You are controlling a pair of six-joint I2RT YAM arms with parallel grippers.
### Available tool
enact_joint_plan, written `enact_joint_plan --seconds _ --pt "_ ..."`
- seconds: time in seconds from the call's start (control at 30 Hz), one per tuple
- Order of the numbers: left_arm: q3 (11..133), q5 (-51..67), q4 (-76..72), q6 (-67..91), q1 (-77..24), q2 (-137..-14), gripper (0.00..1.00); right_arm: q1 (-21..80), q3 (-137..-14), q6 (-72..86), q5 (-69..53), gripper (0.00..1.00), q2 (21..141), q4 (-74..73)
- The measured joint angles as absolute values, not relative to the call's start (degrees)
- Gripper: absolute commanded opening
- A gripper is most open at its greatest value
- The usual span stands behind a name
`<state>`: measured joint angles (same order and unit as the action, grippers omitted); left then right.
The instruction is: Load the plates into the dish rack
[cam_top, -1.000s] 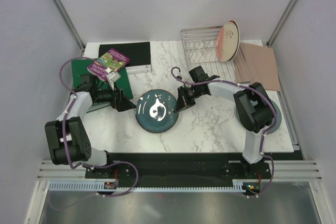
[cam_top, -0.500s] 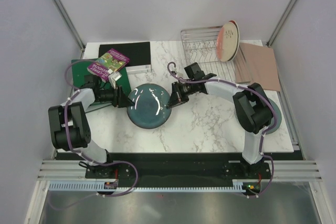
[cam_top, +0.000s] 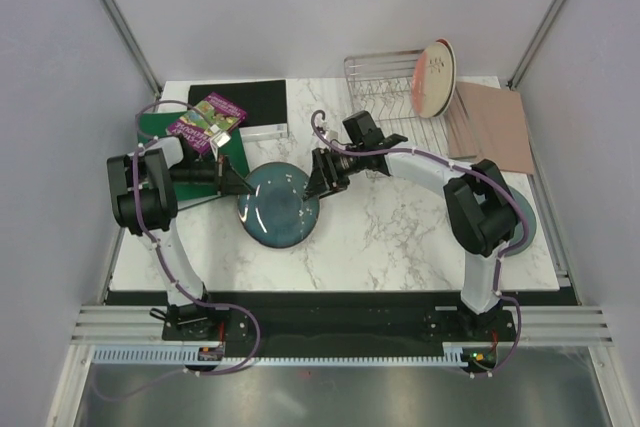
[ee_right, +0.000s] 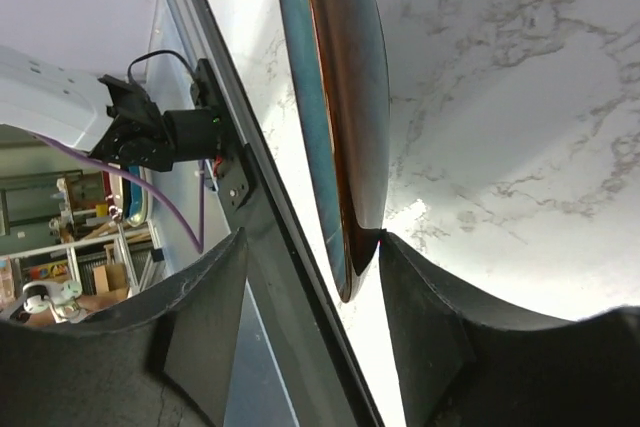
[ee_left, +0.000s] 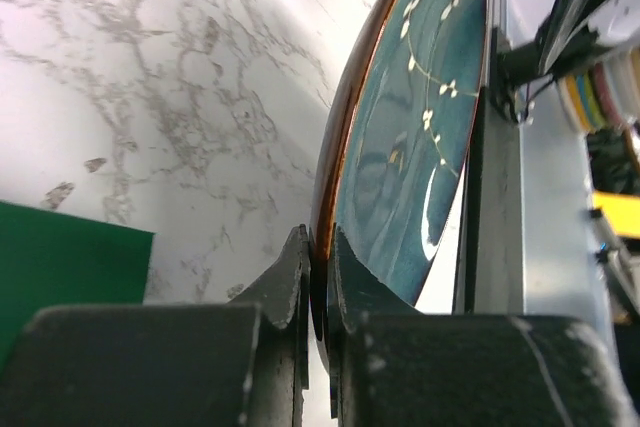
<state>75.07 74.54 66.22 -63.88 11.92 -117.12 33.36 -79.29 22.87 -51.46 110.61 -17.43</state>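
Nearest the arm bases, the marble table [cam_top: 400, 237] carries a grey-green plate [cam_top: 529, 230] at about 4 o'clock, mostly hidden behind the right arm.

Toward the middle, slightly to the 9 o'clock side, is the teal plate [cam_top: 278, 207]. It is a glossy dark blue-green with pale speckles, and the left wrist view shows thin white sprigs on its face [ee_left: 420, 117] and a brown band along its rim. The left gripper [cam_top: 233, 182] comes in from 9 o'clock, its fingers [ee_left: 290, 282] pinched narrow on that rim. The right gripper [cam_top: 322, 175] comes in from 3 o'clock with its jaws apart. They straddle the opposite rim [ee_right: 345, 97], which touches one finger [ee_right: 420, 317] and stands clear of the other. Whether the plate's underside rests on the marble cannot be told.

Farther back at 10 o'clock lies a green binder [cam_top: 157, 129] with a purple-and-green booklet [cam_top: 207, 117] on it. The booklet's cover bears printing too small to read. Just beyond it is a black mat [cam_top: 245, 99].

Farthest back at 1 o'clock stands the dish rack [cam_top: 385, 87], made of silver wire. One cream-and-pink plate [cam_top: 435, 77] stands on edge in its right half, and a brown board [cam_top: 490, 127] lies just beside the rack at 3 o'clock.
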Motion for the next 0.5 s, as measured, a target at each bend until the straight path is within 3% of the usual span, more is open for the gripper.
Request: enact_joint_plan --seconds 0.33,0.43,0.5 --pt "75.07 74.48 71.79 -73.1 11.35 -116.84 0.03 35.42 -85.19 22.76 -50.61 0.63 114.43 -16.88" --pt "75.07 73.63 72.12 -73.71 11.27 -116.73 0.02 36.75 -86.02 22.35 -48.99 0.55 115.63 -17.06" --pt "75.07 73.36 72.31 -73.97 11.16 -116.73 0.02 37.58 -86.48 21.41 -47.68 0.42 116.27 -17.54"
